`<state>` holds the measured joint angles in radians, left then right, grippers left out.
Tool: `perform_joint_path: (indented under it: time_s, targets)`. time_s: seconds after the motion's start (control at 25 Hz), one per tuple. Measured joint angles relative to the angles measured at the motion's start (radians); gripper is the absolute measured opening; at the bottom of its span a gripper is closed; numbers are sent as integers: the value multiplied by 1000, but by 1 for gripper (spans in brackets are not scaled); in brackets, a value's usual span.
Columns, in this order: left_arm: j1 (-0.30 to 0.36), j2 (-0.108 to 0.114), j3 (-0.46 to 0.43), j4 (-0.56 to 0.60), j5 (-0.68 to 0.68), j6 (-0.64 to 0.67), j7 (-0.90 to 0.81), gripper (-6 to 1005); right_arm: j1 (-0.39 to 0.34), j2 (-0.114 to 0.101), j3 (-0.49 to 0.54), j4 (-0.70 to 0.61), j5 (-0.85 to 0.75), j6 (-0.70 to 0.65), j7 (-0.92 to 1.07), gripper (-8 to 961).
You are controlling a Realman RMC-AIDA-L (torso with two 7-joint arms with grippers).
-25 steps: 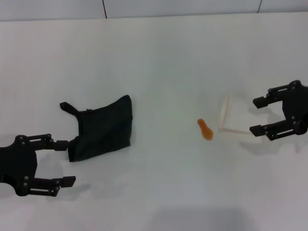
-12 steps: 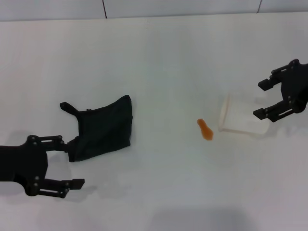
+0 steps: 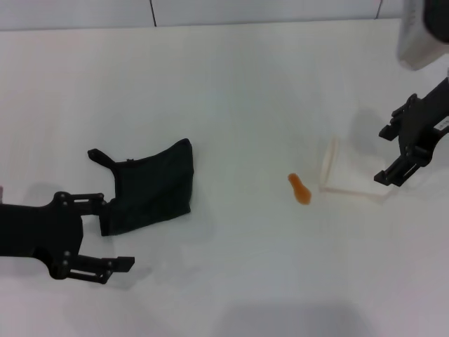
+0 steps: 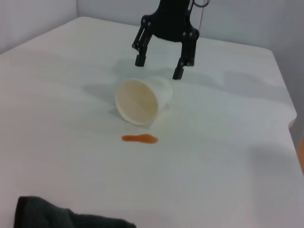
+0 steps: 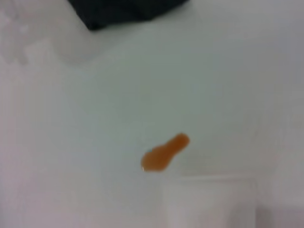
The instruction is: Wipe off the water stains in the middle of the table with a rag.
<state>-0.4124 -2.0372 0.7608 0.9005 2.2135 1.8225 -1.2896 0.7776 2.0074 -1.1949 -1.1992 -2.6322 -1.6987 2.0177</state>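
Both pincers are spread open and empty. Since a second ago, the left pincer (image 3: 112,234) has been slid up beside the rag (image 3: 149,185) on the table (image 3: 231,91); the right pincer (image 3: 401,151) has been lowered near the tipped cup (image 3: 344,173). Beyond the rag, toward the cup, the stain (image 3: 299,189) lies unwiped; grasping is judged next.

Left wrist view: we see only a corner of the rag (image 4: 66,216), cut by the frame | right wrist view: rag (image 5: 126,10) cropped at the edge, far from the gripper | pale blurred shape (image 5: 213,202) beside the orange-brown stain (image 5: 164,153), perhaps the cup
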Motion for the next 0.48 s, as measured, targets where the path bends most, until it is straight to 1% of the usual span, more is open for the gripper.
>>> perform_joint_path:
  time_s: [0.28, 0.48]
  targets:
    - [-35, -26, 0, 0, 40, -6, -9, 859, 38, 2, -55, 71, -55, 31, 36, 865]
    - [-38, -34, 0, 0, 49, -14, -10, 859, 91, 4, -77, 190, -61, 72, 48, 863]
